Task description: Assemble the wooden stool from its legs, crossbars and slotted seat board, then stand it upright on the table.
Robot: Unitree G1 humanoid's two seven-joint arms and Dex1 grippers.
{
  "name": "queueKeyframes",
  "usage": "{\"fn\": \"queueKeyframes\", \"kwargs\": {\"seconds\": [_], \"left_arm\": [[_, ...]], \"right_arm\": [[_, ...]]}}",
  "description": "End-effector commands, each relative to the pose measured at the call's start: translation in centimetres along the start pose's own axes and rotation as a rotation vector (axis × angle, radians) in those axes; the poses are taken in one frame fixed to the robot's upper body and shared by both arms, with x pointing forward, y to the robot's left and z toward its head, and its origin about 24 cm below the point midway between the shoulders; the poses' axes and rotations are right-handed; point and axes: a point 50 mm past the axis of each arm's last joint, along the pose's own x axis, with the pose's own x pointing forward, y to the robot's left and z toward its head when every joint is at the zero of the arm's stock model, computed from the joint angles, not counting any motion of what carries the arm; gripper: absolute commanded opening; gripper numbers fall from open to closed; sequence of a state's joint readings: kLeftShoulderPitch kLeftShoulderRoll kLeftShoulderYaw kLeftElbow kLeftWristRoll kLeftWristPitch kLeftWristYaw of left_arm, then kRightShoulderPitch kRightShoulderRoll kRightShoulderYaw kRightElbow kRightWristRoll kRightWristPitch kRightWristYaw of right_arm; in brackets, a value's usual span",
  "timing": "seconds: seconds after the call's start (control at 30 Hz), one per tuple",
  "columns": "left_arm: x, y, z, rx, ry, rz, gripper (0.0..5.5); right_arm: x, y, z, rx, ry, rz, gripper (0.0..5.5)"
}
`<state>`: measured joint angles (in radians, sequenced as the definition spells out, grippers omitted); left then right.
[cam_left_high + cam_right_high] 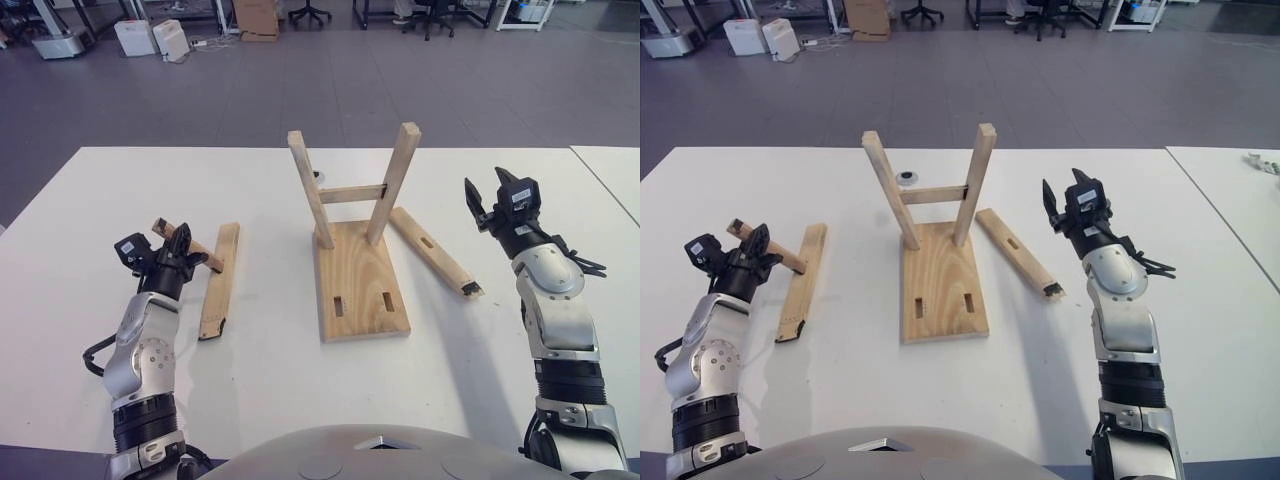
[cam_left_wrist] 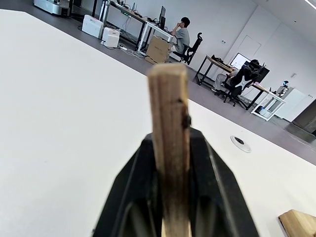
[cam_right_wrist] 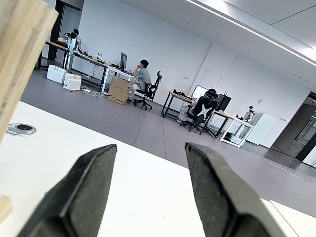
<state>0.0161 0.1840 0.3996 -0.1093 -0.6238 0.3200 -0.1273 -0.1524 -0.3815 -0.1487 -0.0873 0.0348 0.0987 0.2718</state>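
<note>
Left pincer (image 1: 183, 244) gripping crossbar (image 2: 170, 148), loose leg (image 1: 220, 282) beside, right pincer (image 1: 485, 181) spread

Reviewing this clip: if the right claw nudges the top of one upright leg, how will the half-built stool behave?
Likely stiff as one piece: a crossbar ties the two upright legs above the seat board. Pushed high, it may tip rather than slide, since both legs stand tall at the board's far end.
</note>
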Motion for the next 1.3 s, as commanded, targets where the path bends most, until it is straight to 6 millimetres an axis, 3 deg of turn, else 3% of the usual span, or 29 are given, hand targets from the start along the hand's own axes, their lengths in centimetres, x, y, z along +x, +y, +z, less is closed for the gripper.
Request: {"fn": "queueKeyframes", "kwargs": {"seconds": [0.03,0.27,0.53,0.63,0.73,0.83,0.9,1.0,1.13,1.3], "left_arm": [[-0.8,0.5,-2.5,0.062,0.117,0.129,0.40],[-2.3,-0.1,-4.7,0.327,0.160,0.111,0.40],[-5.2,2.4,-9.5,0.493,0.362,0.035,0.40],[-3.8,2.1,-7.3,0.494,0.249,0.008,0.40],[-1.0,-0.4,-3.2,0.463,0.075,-0.115,0.40],[0.3,-2.7,0.0,0.490,-0.035,-0.248,0.40],[0.8,-3.4,1.8,0.496,-0.067,-0.306,0.97],[0.9,-3.6,2.8,0.517,-0.024,-0.362,1.43],[0.7,-2.1,3.0,0.516,0.152,-0.344,2.09],[-1.8,-1.3,1.9,0.511,0.407,-0.305,2.94]], "right_arm": [[0.0,0.5,-0.4,-0.010,0.011,0.007,2.58],[0.0,0.4,-0.7,-0.040,0.015,0.002,2.58],[0.1,0.6,-1.0,-0.071,0.019,0.012,2.58],[0.2,0.8,-0.9,-0.096,0.018,0.025,2.58],[0.3,0.8,-0.6,-0.107,0.009,0.027,2.58],[0.5,0.7,-0.4,-0.110,0.002,0.025,2.58],[0.6,0.6,-0.3,-0.109,-0.004,0.021,2.58],[0.7,0.6,-0.3,-0.107,-0.008,0.016,2.58],[0.7,0.6,-0.4,-0.106,-0.006,0.013,2.58],[0.5,0.3,-0.6,-0.111,0.003,0.001,2.58]]}}
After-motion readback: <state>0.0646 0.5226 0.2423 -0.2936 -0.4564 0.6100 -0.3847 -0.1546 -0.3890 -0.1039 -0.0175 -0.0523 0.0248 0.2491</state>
